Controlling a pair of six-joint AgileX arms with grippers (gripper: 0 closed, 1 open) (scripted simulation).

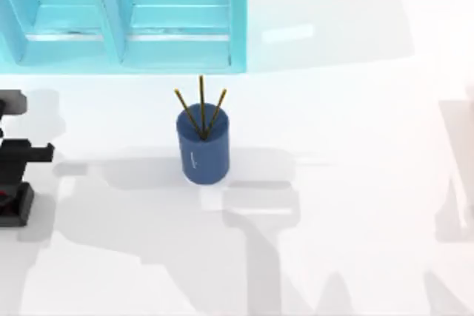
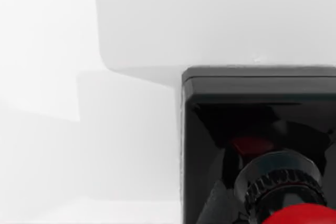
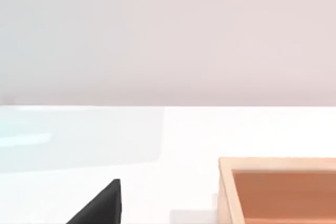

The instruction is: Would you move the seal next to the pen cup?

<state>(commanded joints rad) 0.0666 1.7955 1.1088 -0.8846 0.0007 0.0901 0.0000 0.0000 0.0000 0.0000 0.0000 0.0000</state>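
The left gripper hangs over the seal at the worktop's far-left edge; whether it grips cannot be told. The pen cup stands well to its right, nearer this arm.
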